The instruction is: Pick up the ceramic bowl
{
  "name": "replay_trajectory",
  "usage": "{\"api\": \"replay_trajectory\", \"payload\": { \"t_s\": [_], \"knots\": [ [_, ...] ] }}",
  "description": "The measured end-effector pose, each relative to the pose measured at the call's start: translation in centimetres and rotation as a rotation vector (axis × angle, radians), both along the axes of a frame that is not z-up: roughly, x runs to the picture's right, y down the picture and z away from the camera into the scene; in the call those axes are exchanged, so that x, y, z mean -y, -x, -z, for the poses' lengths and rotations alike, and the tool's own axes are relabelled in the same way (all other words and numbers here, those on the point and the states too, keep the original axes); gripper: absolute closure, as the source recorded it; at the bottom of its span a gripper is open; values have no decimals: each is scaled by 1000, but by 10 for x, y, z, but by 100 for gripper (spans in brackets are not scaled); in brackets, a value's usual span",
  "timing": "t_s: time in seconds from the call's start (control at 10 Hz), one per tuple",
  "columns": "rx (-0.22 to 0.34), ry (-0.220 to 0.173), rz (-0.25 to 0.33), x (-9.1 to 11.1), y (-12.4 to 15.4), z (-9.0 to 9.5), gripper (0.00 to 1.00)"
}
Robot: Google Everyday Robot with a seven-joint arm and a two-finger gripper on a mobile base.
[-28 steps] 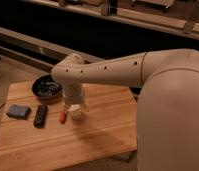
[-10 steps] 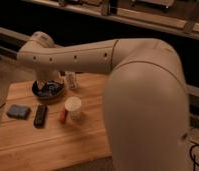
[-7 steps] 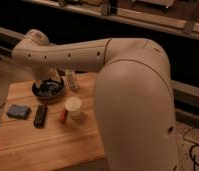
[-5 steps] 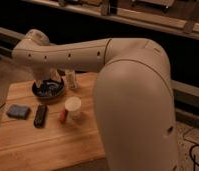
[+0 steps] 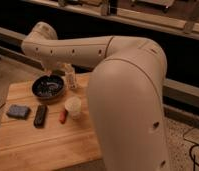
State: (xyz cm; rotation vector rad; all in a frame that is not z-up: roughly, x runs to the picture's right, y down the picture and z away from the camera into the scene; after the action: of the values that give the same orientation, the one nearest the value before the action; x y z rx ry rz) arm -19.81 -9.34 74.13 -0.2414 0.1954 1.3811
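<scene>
The ceramic bowl (image 5: 48,88), round, shallow and glossy black with pale speckles inside, sits at the back left of the wooden table (image 5: 48,145). My big white arm reaches across from the right and bends down at its elbow above the bowl. The gripper (image 5: 68,78) hangs over the bowl's back right rim. I cannot tell if it touches the bowl. Nothing shows in the gripper.
A small white cup (image 5: 73,106) stands in front and to the right of the bowl. A red object (image 5: 62,116) lies beside the cup. A black remote (image 5: 40,115) and a blue sponge (image 5: 18,111) lie to the left. A dark shelf runs behind the table.
The arm has swung left, from above the white cup to over the bowl's back right rim. In the last second it has kept moving. The objects have stayed in place.
</scene>
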Motion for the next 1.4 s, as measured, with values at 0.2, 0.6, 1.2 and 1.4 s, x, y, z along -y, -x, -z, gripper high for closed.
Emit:
{"api": "replay_trajectory", "payload": {
  "t_s": [0.2, 0.6, 1.2, 1.4],
  "knots": [
    [-31, 31, -55, -6, 9, -7, 35],
    [-14, 144, -352, -37, 60, 1, 35],
    [-39, 148, -411, -37, 60, 1, 35],
    [-88, 150, -376, -48, 48, -21, 35]
  ]
}}
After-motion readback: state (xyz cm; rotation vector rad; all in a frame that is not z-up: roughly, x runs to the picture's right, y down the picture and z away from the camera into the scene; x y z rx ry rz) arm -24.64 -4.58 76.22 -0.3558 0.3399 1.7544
